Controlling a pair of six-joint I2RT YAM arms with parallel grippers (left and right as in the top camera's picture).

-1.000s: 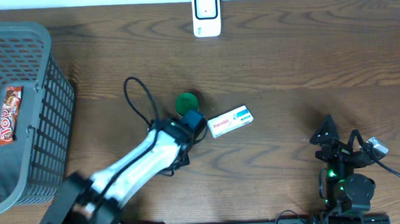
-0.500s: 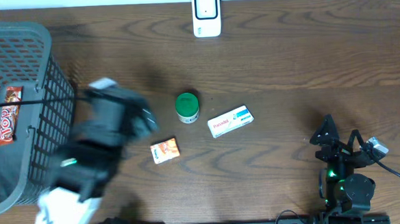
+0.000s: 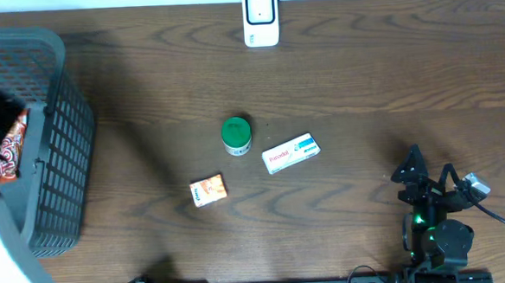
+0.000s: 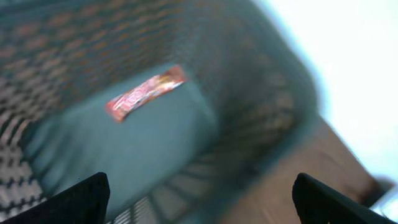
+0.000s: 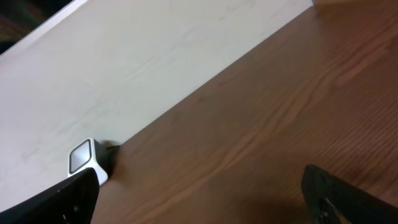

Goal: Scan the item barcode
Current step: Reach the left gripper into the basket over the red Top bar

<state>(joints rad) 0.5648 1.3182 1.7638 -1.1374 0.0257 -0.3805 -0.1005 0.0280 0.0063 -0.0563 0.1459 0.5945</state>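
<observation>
Three small items are lying apart around the middle of the counter (image 3: 362, 75). A green jar (image 3: 237, 134) is standing there, with a white carton (image 3: 290, 153) sitting just beside it toward the right edge. A little orange box (image 3: 208, 190) is resting nearer the front edge, slightly toward the left. Neither arm is touching any of them. The white scanner (image 3: 260, 18) is standing at the middle of the far edge, well apart from all three.

A grey mesh basket (image 3: 63, 169) is occupying the left edge, and a red snack bar (image 4: 144, 93) is lying flat on its floor. The left end effector (image 4: 199, 186) is hanging over the inside of the basket, its jaws standing wide apart and gripping nothing. That wrist's view is coming through blurred. The right end effector (image 5: 200, 180) is sitting near the front right corner, its jaws likewise spread wide and empty. Its camera is looking across the wood toward the scanner at the far edge.
</observation>
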